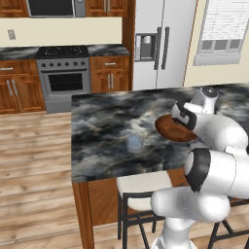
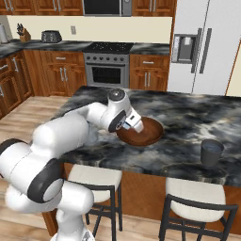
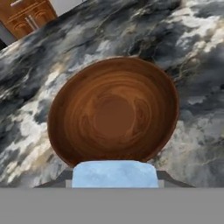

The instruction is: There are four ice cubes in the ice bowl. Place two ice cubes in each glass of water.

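The gripper hangs just above the near edge of the ice bowl, clenched on one pale blue ice cube that sits between its finger tips at the bottom of the hand view. The wooden bowl beneath looks bare inside, so I judge this to be the last cube going out.

From the left base view, one glass of water stands on the dark marble island, well apart from the bowl. The right base view shows a second glass near the counter's front edge, on the other side of the bowl.

To do this carry well, I would lift straight up clear of the bowl rim, then travel level to whichever glass is still short a cube. The grip should stay firm, since ice looks slippery. Centre the cube over the narrow mouth and come low before letting go, or it may bounce off the rim.
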